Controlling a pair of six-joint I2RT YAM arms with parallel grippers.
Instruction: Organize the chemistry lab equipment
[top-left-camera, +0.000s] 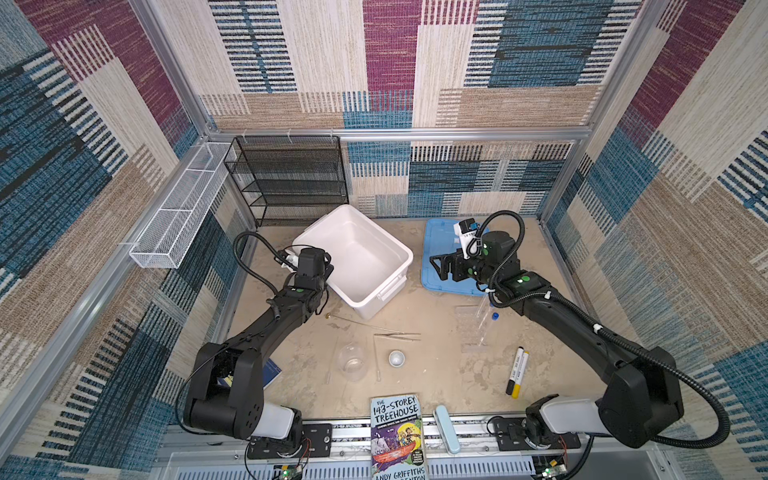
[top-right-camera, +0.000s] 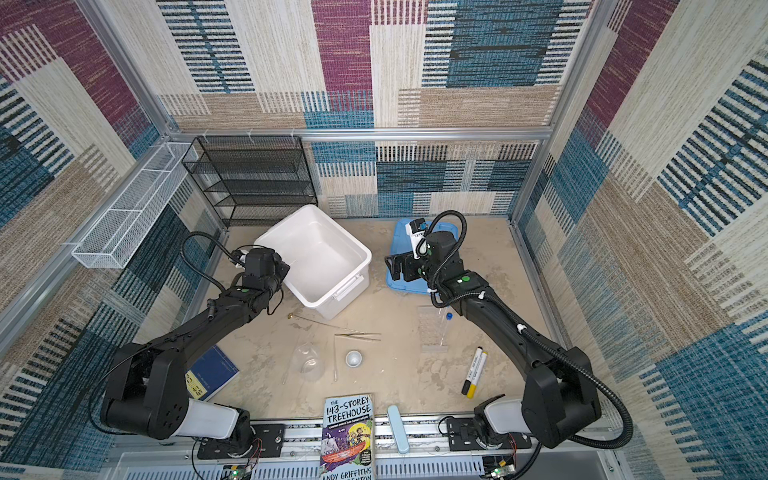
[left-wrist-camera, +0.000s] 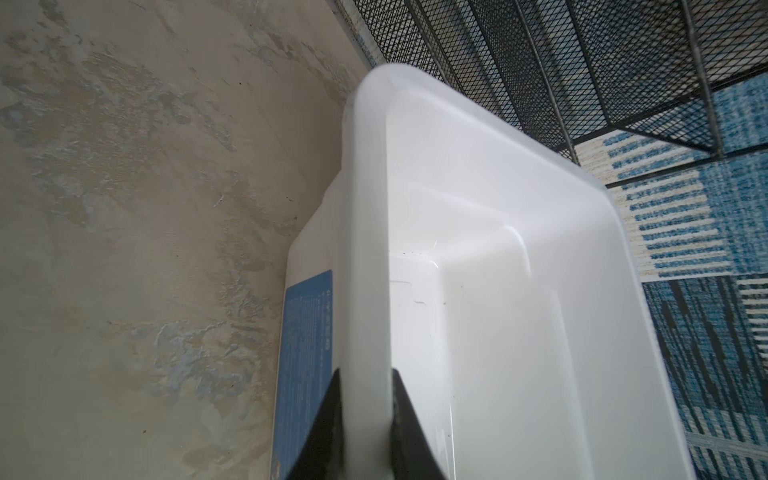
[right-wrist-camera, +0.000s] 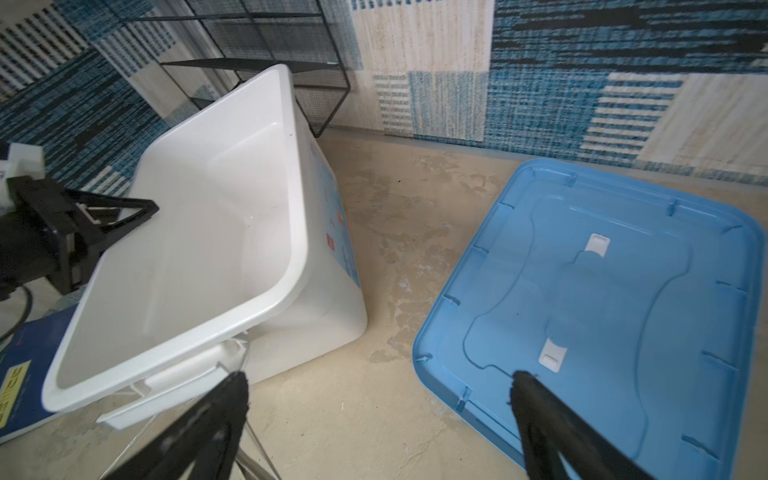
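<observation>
A small booth is enclosed by three tall walls (top-left-camera: 415, 62) covered in woven patchwork fabric: blocks of blue, magenta, tan and cream, many of them striped. Silver aluminium frame rails (top-left-camera: 415, 134) run up the corners and across the far wall. Against the far wall, toward the left, stands a black wire-mesh shelf unit (top-left-camera: 291, 178) with several tiers. A long white mesh basket (top-left-camera: 178, 212) hangs on the left wall, divided into perhaps three compartments. The floor (top-left-camera: 436, 374) is flat and beige, mottled with paler and greyish patches. The light is soft and even, and shadows are faint.
</observation>
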